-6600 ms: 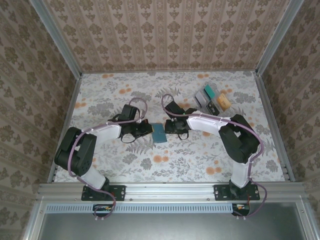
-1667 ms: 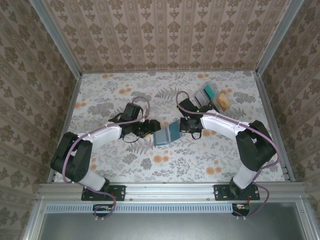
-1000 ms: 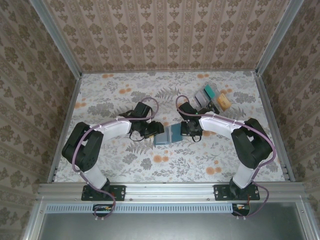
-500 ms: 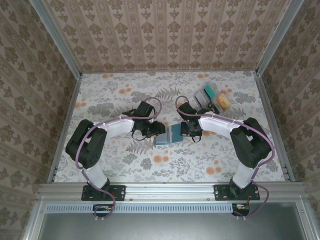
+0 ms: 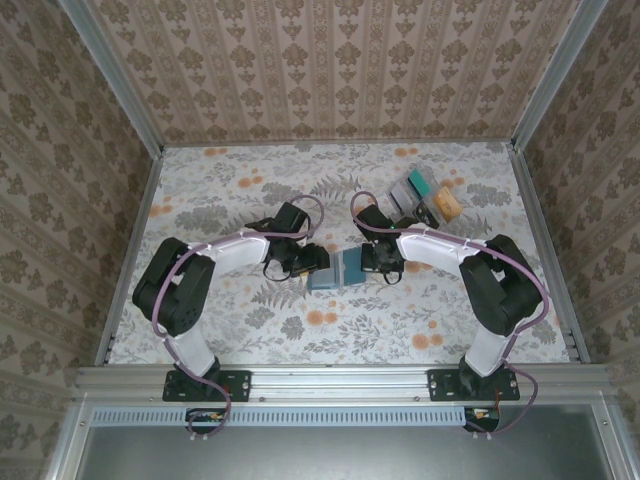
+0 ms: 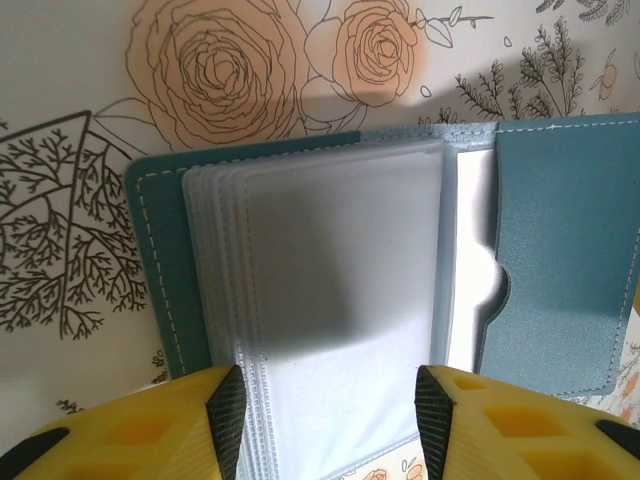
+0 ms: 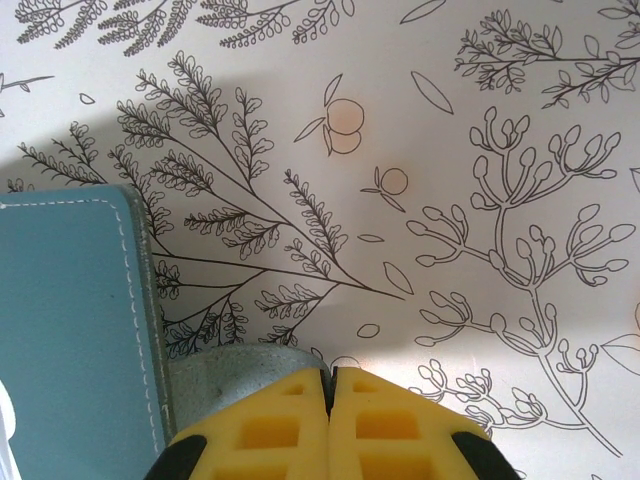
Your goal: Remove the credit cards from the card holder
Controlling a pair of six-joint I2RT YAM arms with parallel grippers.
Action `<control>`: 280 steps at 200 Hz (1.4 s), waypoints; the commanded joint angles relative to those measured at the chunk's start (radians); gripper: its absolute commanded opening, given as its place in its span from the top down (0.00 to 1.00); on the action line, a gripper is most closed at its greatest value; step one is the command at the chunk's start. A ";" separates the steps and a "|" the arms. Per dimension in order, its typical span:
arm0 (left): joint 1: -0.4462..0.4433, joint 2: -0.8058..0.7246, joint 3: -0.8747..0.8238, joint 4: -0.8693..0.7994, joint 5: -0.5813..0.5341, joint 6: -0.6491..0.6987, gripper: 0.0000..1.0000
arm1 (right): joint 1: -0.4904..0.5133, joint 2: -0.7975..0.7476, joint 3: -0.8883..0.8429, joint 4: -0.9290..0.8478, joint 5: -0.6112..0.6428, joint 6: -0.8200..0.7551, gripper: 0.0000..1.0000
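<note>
The slate-blue card holder (image 5: 335,270) lies open and flat on the flowered table between the two grippers. In the left wrist view its panels (image 6: 570,250) frame a stack of clear plastic sleeves (image 6: 340,280). A whitish credit card (image 6: 468,250) shows in the right slot. My left gripper (image 6: 330,415) (image 5: 312,262) is open, its pads (image 6: 228,410) astride the near end of the sleeves. My right gripper (image 7: 331,375) (image 5: 372,262) is shut at the holder's right edge (image 7: 70,320), over a grey flap (image 7: 230,385). Whether the flap is pinched does not show.
Several loose cards in teal, grey and orange (image 5: 425,195) lie at the back right of the table. Aluminium rails (image 5: 545,250) and patterned walls bound the table on three sides.
The card holder, closed several seconds ago, was swung open by the right gripper. Over the last second it lies flat, the left gripper has edged onto it, and the right has stayed put.
</note>
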 commanded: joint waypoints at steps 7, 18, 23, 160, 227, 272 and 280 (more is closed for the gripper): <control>-0.003 0.031 0.029 -0.007 0.018 0.014 0.49 | -0.003 0.011 -0.009 0.000 0.024 0.003 0.95; -0.003 0.039 0.027 0.003 0.028 0.012 0.49 | -0.003 0.011 -0.009 0.000 0.023 0.002 0.95; -0.002 0.041 0.028 0.004 0.031 0.012 0.49 | -0.003 0.011 -0.011 0.000 0.023 0.002 0.95; -0.002 0.023 0.030 0.077 0.162 0.022 0.49 | 0.004 0.011 -0.003 0.003 0.013 -0.002 0.96; -0.002 0.012 0.038 0.052 0.145 0.042 0.49 | 0.006 0.006 -0.007 -0.001 0.014 0.003 0.95; -0.002 -0.012 0.047 -0.023 0.068 0.079 0.49 | 0.006 0.006 -0.007 -0.002 0.015 0.005 0.96; -0.002 -0.017 0.048 -0.033 0.059 0.084 0.49 | 0.006 0.006 -0.008 -0.002 0.015 0.005 0.96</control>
